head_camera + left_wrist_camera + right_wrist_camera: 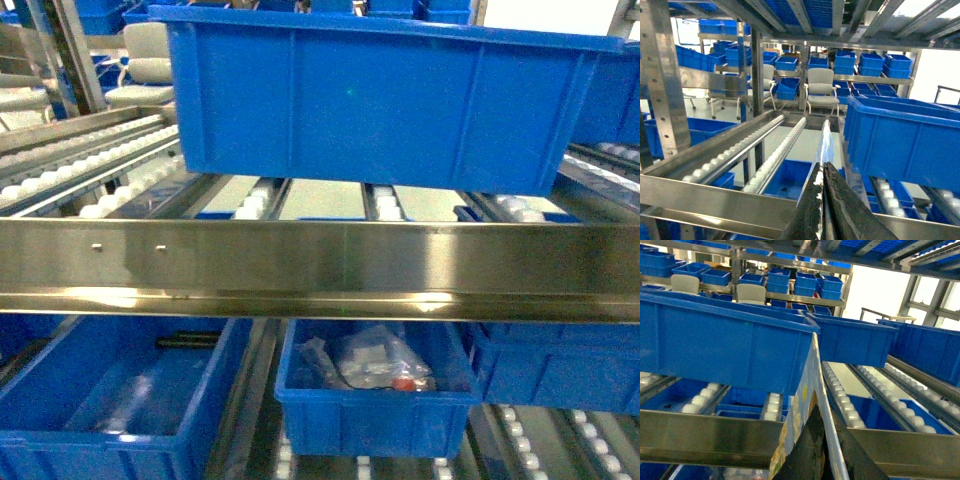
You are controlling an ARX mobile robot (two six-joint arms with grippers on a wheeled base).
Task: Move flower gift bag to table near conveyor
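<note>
Right pincer (815, 452) clenched on bag (807, 405) edge; left pincer (824, 200) clenched on clear film (825, 142); conveyor (747, 150) rollers beyond both

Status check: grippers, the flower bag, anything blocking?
Left gripper shut on a clear plastic strip. Right gripper shut on the flower gift bag's edge. Steel rack rail and blue bin ahead; table out of view.

Blue plastic bins and chairs.
A large blue bin (385, 100) was seen above a smaller bin (375, 395) holding clear bagged items (368, 362); grey chairs (821, 90) were visible behind.
</note>
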